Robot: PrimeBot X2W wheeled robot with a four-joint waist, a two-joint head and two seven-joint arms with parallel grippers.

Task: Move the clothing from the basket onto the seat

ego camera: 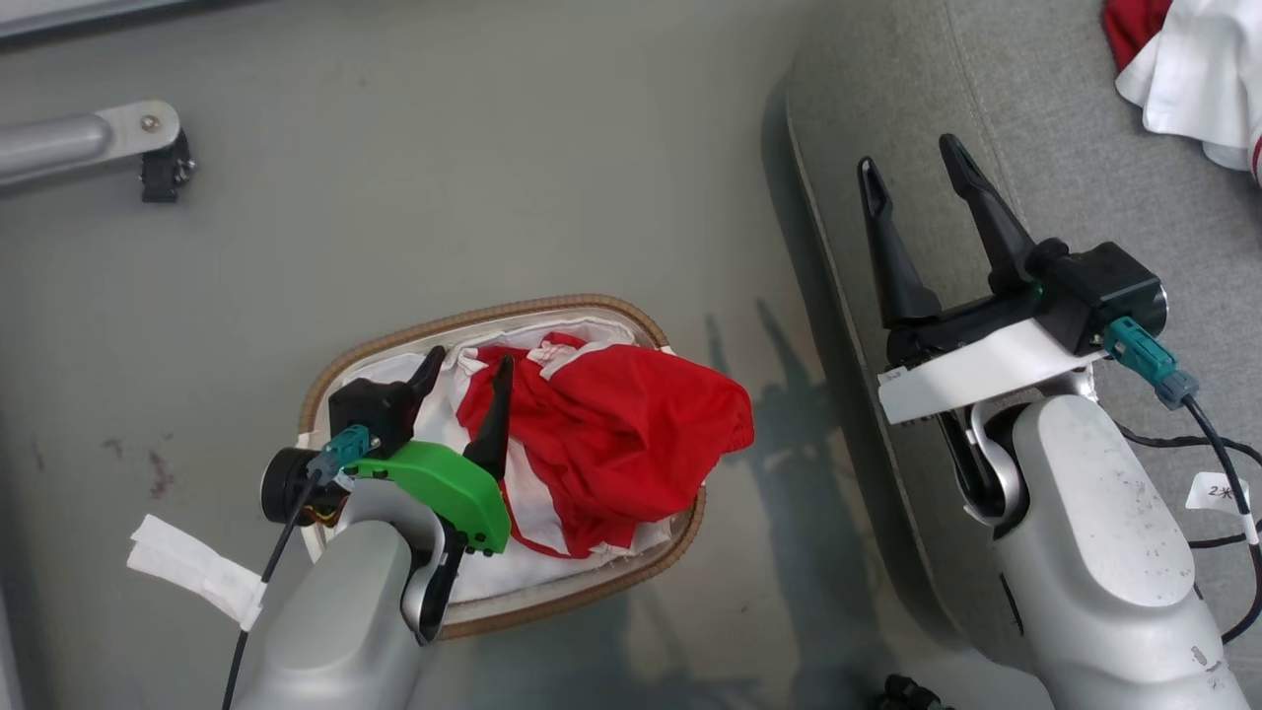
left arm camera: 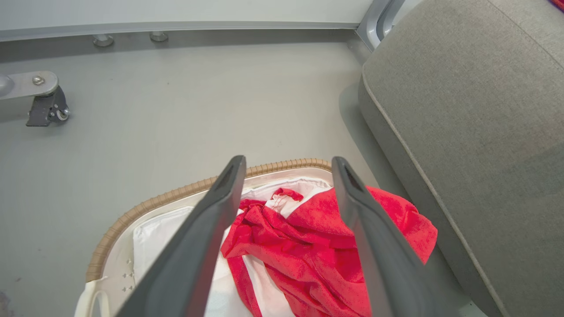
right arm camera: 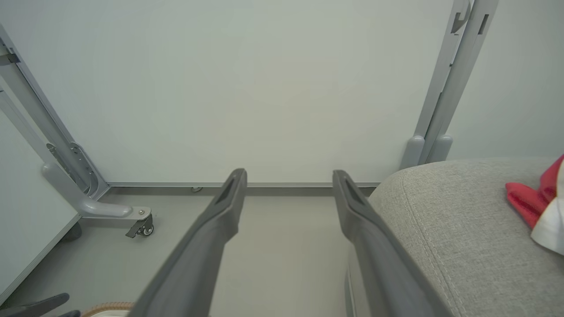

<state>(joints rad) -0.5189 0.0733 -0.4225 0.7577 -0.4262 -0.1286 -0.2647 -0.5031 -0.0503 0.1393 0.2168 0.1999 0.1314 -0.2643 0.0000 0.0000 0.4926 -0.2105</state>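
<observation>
1. One soft bright red garment with white panels [ego camera: 611,434] sits bunched in the small oval white basket with the brown woven rim [ego camera: 552,299]. It spills over the right rim toward the couch. Another red-and-white piece [ego camera: 1183,69] already lies at the far right of the big grey woven-fabric seat [ego camera: 1085,197].
2. Biggest worry imo is the plain white cloth liner [ego camera: 552,577] right under the garment. Pinch too deep and the liner gets caught too, and the whole light basket probably comes up with it.
3. Left gripper [ego camera: 471,357] hangs over the left part of the basket, fingers spread apart and holding nothing. Its right finger is at the garment's left edge. Closing there might catch only a thin fold, which could slip out mid-lift.
4. Basket stands on the plain grey floor [ego camera: 444,177], just left of the seat's edge. A drooping sleeve could snag the rim, or the garment could land in that gap.
5. Right gripper [ego camera: 909,155] is also spread wide and empty, above the seat's left edge. That's pretty much in the path, so the hanging fabric might catch on those fingers.
</observation>
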